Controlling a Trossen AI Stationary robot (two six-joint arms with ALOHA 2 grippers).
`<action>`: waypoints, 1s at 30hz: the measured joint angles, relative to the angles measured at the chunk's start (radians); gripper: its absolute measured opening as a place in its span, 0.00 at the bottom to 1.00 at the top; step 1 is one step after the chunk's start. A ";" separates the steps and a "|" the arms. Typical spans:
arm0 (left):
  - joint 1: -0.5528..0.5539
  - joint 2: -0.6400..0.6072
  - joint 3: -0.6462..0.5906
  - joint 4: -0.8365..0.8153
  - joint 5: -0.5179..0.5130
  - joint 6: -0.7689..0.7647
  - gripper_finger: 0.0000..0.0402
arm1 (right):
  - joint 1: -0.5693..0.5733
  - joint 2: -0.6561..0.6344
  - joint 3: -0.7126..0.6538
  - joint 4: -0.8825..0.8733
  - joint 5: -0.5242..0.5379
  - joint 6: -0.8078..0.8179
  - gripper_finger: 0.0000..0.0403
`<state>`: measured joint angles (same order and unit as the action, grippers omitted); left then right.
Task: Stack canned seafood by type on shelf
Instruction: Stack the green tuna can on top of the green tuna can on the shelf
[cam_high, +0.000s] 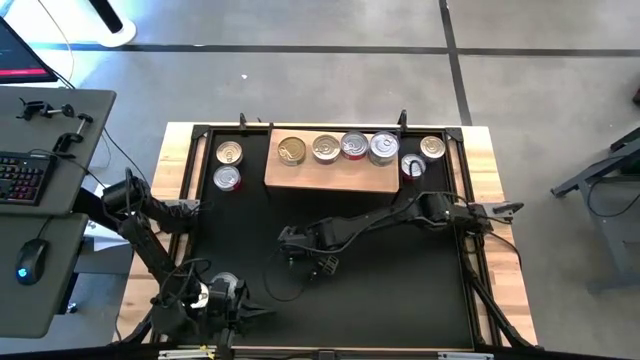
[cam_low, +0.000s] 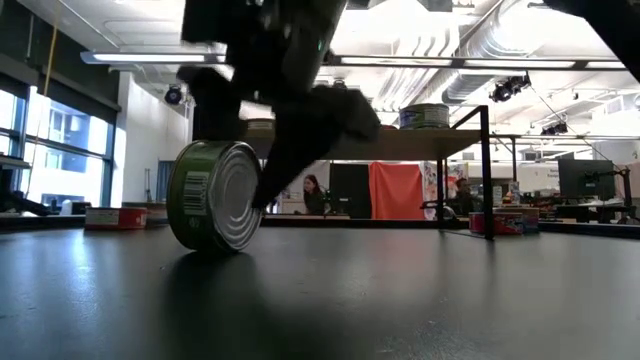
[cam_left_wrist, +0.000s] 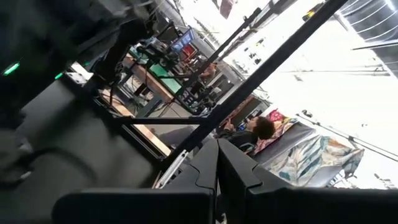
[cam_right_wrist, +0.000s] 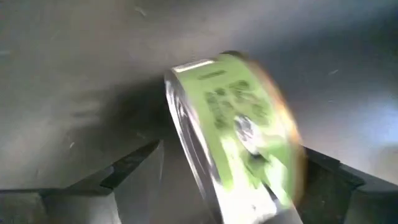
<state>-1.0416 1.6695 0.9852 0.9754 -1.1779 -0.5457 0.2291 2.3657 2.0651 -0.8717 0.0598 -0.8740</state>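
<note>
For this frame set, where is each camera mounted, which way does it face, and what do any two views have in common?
High view: overhead, straight down on the mat, the shelf, both arms.
Low view: table height, level across the mat; a green can stands on edge under the right gripper.
Left wrist view: on the parked left arm, facing the room past the left gripper, fingers together.
Right wrist view: on the right arm, facing down at the mat; open fingers flank the green can.
Shared: low and right wrist views both show that green can on edge.
</note>
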 joint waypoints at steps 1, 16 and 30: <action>0.000 0.000 0.000 0.003 0.003 0.000 0.00 | 0.000 0.009 0.000 -0.002 0.001 0.008 0.74; -0.012 -0.082 0.000 0.015 -0.051 0.215 0.00 | 0.021 -0.067 -0.002 -0.011 -0.096 0.322 0.28; -0.095 -0.636 -0.058 -0.388 -0.087 0.800 0.00 | -0.003 -0.288 -0.002 -0.009 0.322 0.428 0.28</action>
<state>-1.1362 1.0335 0.9275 0.5874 -1.2647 0.2541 0.2265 2.0777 2.0636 -0.8809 0.3815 -0.4459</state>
